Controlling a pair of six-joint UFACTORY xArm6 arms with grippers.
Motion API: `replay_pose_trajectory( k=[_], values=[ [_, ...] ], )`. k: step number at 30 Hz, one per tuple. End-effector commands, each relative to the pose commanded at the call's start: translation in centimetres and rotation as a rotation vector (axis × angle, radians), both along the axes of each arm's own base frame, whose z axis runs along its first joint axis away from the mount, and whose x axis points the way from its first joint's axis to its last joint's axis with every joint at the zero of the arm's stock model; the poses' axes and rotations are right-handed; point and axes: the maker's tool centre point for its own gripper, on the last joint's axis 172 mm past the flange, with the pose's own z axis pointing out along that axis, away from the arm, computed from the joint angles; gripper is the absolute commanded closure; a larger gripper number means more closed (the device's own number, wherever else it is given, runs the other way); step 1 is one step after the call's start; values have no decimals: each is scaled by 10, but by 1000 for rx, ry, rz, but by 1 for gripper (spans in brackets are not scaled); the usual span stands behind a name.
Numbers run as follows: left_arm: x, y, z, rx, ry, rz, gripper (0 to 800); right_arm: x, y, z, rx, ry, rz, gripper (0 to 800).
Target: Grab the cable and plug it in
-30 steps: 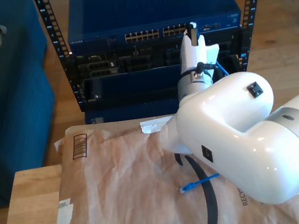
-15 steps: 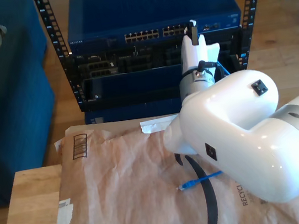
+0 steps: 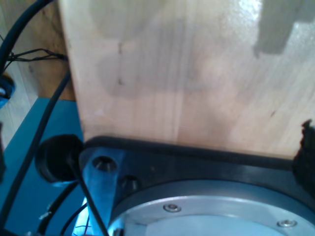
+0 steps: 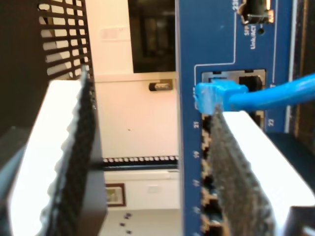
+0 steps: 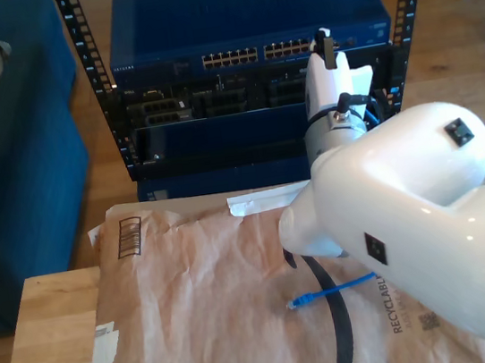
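My second gripper (image 4: 152, 162) gapes at the switch (image 4: 221, 49) — cable (image 4: 275, 97) plug against 1 finger.

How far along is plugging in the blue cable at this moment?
Apparently done: the thin bright-blue Ethernet cable has its translucent blue plug at a port of the dark-blue network switch; I cannot tell whether it is fully seated. In hand: nothing, as my second pincer is open with the plug beside one pad. Left: the other plug lies loose on the brown paper.
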Motion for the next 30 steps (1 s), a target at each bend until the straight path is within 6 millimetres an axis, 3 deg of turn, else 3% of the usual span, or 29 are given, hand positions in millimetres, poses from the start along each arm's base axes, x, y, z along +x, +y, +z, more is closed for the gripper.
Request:
replay_pose_trajectory(
  k=[9, 14, 19, 24, 27, 30],
  values=[
    [0, 0, 0, 0, 0, 0, 0, -17, -1, 2, -24, 103, 79, 374],
    [0, 0, 0, 2, 0, 0, 0, -15, -35, 14, -74, 155, 115, 297],
    [0, 0, 0, 0, 0, 0, 0, -16, -93, 16, -117, 244, 97, 173],
    [0, 1, 0, 2, 0, 0, 0, -20, -157, 20, -164, 352, 65, 108],
    [0, 0, 0, 2, 0, 0, 0, -29, -208, 13, -196, 451, 24, 93],
    [0, 0, 0, 0, 0, 0, 0, -53, -273, -3, -213, 599, -41, 41]
  ],
)
